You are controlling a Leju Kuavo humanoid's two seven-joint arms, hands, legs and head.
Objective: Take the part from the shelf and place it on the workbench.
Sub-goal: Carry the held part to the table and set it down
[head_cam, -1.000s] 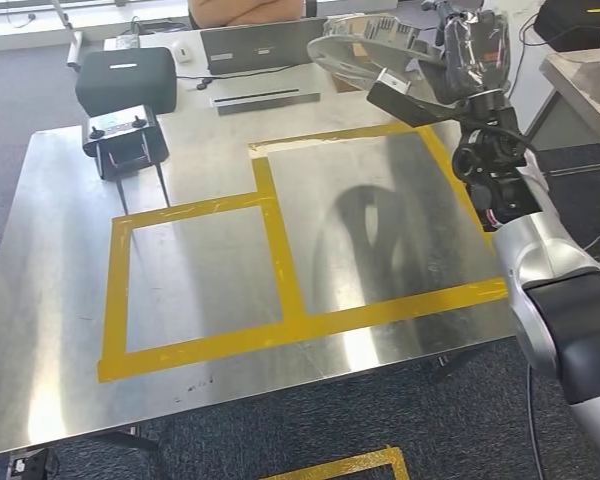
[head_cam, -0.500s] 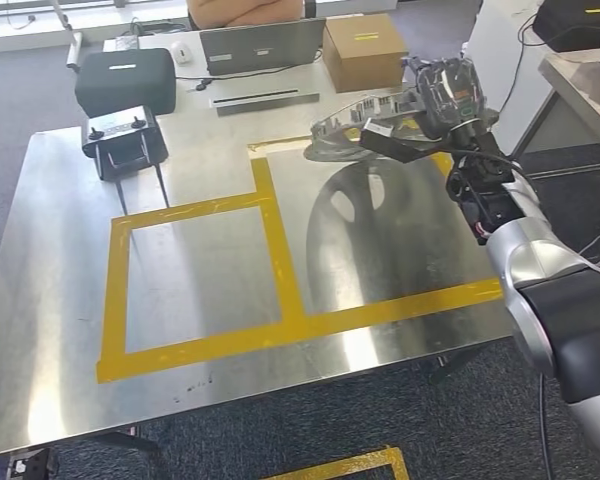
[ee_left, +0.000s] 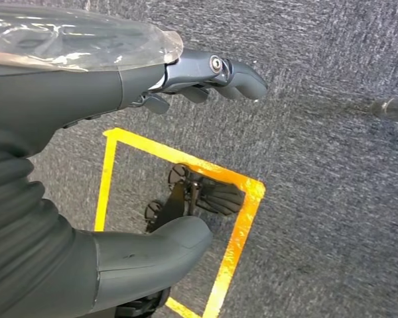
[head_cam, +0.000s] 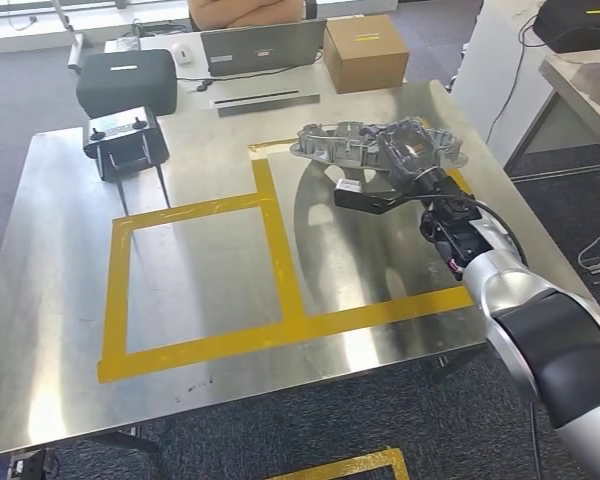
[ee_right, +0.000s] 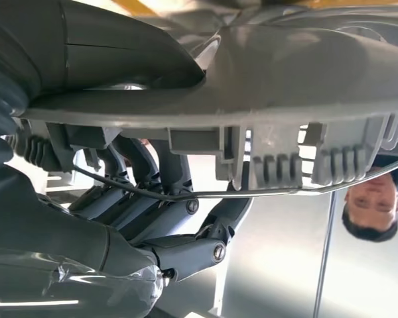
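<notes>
Part (head_cam: 357, 145): you had a flat grey metal casting, roughly round, with ribs, cut-outs and small tabs along its edge, sitting in the upper right of the head frame. It hung low over the workbench (head_cam: 55, 300), above the far end of the right-hand taped box; whether it touched the surface, you could not tell. Its dark reflection spread across the shiny metal below it.

Your right hand (head_cam: 410, 165) grasped the part at its right edge. In the right wrist frame the thick grey thumb (ee_right: 127, 46) lay against one face of the casting (ee_right: 297, 73) and the dark fingers (ee_right: 187, 252) curled under the other face, so the rim was clamped between them. The silver forearm reached in from the lower right of the head frame, with the wrist nearly level and black cables looping beside it.

Your left hand (ee_left: 136, 132) hung over grey carpet (ee_left: 337, 199) and a yellow taped square (ee_left: 237, 218) on the floor. Its fingers (ee_left: 222, 69) were stretched out away from the thumb (ee_left: 152, 245), with nothing between them.

The workbench was a brushed metal sheet marked with yellow tape (head_cam: 282, 260) forming two adjoining rectangles. At the upper left of the head frame you had a black case (head_cam: 126, 80) and, in front of it, a controller (head_cam: 120, 135) with two sticks and thin legs. A laptop (head_cam: 263, 45), a cardboard box (head_cam: 365, 50) and a person's folded arms (head_cam: 244, 10) lined the top edge.
</notes>
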